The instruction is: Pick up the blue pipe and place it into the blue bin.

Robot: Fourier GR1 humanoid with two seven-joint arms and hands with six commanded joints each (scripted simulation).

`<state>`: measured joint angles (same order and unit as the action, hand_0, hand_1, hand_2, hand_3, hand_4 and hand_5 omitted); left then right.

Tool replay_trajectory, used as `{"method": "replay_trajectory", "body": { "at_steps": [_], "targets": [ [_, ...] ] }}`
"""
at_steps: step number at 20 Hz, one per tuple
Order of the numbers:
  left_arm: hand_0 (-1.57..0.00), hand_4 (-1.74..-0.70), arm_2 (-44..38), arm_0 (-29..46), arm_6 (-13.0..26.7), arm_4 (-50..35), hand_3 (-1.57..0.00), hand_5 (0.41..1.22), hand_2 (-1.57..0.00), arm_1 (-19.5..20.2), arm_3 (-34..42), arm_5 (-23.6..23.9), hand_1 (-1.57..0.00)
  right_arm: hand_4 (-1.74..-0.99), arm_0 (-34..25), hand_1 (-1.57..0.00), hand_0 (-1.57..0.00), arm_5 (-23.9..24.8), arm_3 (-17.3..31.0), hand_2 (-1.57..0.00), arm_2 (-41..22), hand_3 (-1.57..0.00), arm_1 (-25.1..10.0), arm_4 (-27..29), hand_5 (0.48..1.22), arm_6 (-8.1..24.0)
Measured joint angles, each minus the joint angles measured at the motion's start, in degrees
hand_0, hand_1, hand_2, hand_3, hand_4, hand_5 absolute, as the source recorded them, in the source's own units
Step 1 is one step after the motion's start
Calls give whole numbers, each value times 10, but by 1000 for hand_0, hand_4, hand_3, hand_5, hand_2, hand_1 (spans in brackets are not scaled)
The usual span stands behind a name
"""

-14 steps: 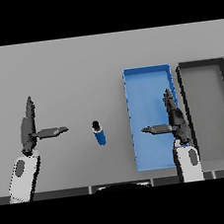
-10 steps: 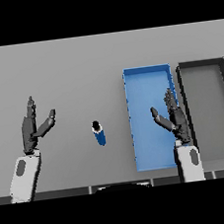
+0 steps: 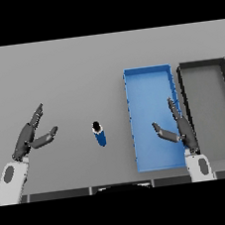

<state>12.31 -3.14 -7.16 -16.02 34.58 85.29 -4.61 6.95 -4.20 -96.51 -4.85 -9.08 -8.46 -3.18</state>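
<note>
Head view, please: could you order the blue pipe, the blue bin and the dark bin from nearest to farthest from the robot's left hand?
From the left hand, at the view's left with fingers open:
1. Blue pipe, on the table just to the hand's right.
2. Blue bin, beyond the pipe, right of centre.
3. Dark bin, at the far right, beside the blue bin.

Scene background: grey table

A plain grey table (image 3: 70, 75) is filling the whole view, its surface matte and evenly lit, showing no strong shadows. Along the near edge a row of darker grey panels (image 3: 54, 195) is running left to right. No walls, floor or windows are showing
</note>
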Motion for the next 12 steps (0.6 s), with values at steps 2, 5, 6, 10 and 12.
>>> {"method": "replay_trajectory", "body": {
  "at_steps": [2,5,6,10,12],
  "targets": [
    [1,-1168,19,7,-4,6,1,592,1,11,11,-31,1,-1226,-10,1,1,1,5,1,-1,1,3,0,596,11],
    [1,-1184,53,21,11,2,1,557,1,20,45,-77,1,-1234,-11,1,1,-5,15,1,-3,1,2,0,609,-8],
    [1,-1182,66,17,24,8,1,544,1,18,49,-86,1,-1242,-11,1,1,-7,12,1,-3,1,-1,1,618,-13],
    [1,-1204,108,15,43,25,1,508,1,3,85,-97,1,-1279,-19,1,1,-14,8,1,-1,1,2,13,638,-12],
    [1,-1207,126,6,55,40,1,494,1,-9,80,-103,1,-1290,-15,1,1,-13,4,1,-4,1,2,9,646,-11]
  ]
}}
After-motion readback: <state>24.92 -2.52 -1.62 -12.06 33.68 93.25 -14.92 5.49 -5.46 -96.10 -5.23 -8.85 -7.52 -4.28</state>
